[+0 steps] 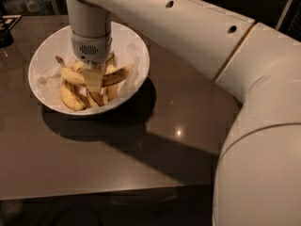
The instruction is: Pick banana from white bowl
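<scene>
The white bowl (pixel 137 48) stands on the dark table at the upper left. My gripper (pixel 93 78) reaches straight down into it from above. It is shut on the banana (pixel 118 74), the long curved one with brown streaks, which lies crosswise between the fingers with its dark stem pointing left. The banana sits slightly above the shorter yellow bananas (pixel 70 98) in the bottom of the bowl. One pale finger (pixel 93 81) covers the banana's middle.
The brown table (pixel 141 145) reaches to a front edge low in the view. A dark object (pixel 5 32) stands at the table's far left edge. My arm's large white body (pixel 254 126) fills the right side.
</scene>
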{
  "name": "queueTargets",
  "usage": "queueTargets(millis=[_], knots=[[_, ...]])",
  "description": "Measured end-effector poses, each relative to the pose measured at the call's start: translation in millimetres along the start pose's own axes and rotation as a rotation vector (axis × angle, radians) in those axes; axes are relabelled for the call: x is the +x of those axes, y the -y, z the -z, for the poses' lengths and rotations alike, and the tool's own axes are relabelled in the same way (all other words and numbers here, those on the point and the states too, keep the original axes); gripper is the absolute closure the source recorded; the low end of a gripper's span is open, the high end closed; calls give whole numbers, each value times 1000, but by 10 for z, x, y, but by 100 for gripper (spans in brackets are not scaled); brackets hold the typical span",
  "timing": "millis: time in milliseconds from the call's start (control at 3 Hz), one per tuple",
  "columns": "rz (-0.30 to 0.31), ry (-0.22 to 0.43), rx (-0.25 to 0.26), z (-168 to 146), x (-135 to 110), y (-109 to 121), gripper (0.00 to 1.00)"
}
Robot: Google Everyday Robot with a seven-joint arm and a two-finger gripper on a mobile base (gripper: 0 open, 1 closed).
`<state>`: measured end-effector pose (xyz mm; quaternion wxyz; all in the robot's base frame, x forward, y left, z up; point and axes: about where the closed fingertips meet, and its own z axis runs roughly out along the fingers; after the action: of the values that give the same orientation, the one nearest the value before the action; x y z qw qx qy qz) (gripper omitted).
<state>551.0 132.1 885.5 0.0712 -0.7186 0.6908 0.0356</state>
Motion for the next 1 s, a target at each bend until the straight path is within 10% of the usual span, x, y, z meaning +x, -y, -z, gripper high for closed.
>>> queueTargets(millis=[1000], knots=[[-34,31,85,786,11,-532,100]])
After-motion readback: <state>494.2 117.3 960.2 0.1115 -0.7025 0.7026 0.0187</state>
